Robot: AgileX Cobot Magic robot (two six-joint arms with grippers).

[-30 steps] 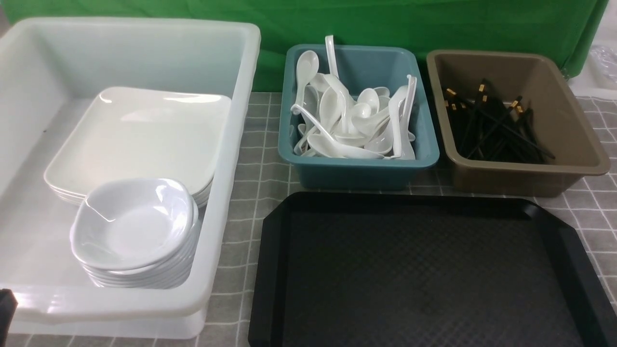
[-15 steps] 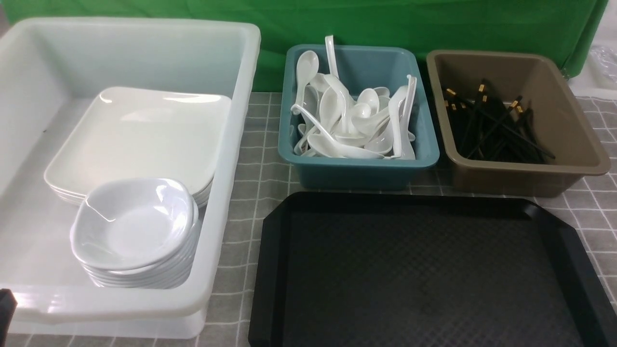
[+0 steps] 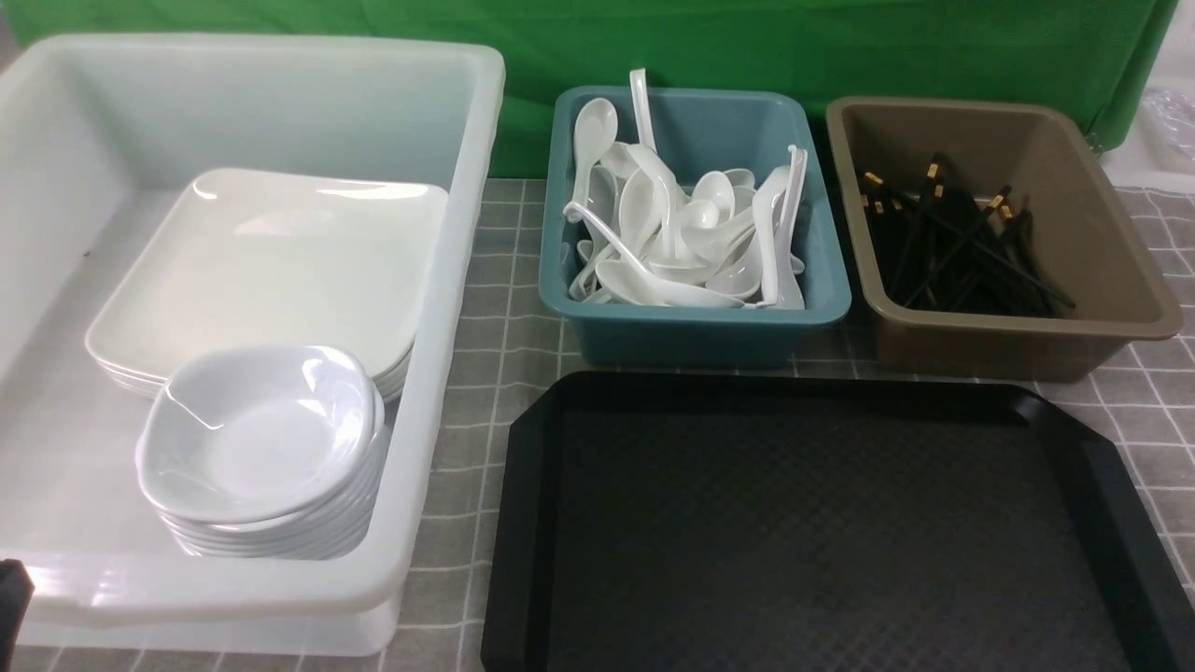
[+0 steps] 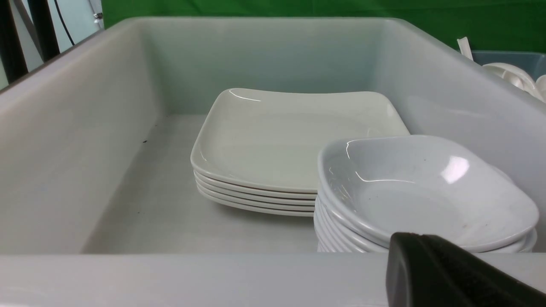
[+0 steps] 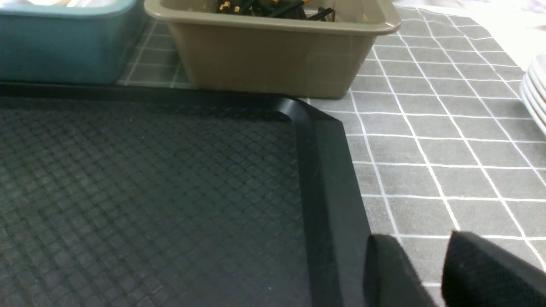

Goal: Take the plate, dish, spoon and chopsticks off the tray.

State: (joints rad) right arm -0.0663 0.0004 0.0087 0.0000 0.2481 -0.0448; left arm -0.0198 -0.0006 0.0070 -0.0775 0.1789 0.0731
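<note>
The black tray [image 3: 822, 532] lies at the front right with nothing on its textured floor. White plates [image 3: 271, 261] are stacked in the big white tub [image 3: 448, 308], with a stack of rounded dishes [image 3: 257, 429] in front of them. Several white spoons [image 3: 672, 233] fill the teal bin [image 3: 695, 322]. Black chopsticks [image 3: 952, 243] lie in the brown tub [image 3: 1027, 336]. My left gripper [image 4: 399, 245] is shut and empty, just outside the white tub's near wall, before the dishes [image 4: 422, 192]. Beside the tray's right rim [image 5: 328, 170], over the cloth, my right gripper [image 5: 416, 241] is open with nothing in it.
A grey checked cloth [image 3: 485, 317] covers the table. A green backdrop [image 3: 747, 37] stands behind the bins. More white plates [image 5: 537, 94] lie stacked on the cloth to the right of the brown tub [image 5: 273, 55].
</note>
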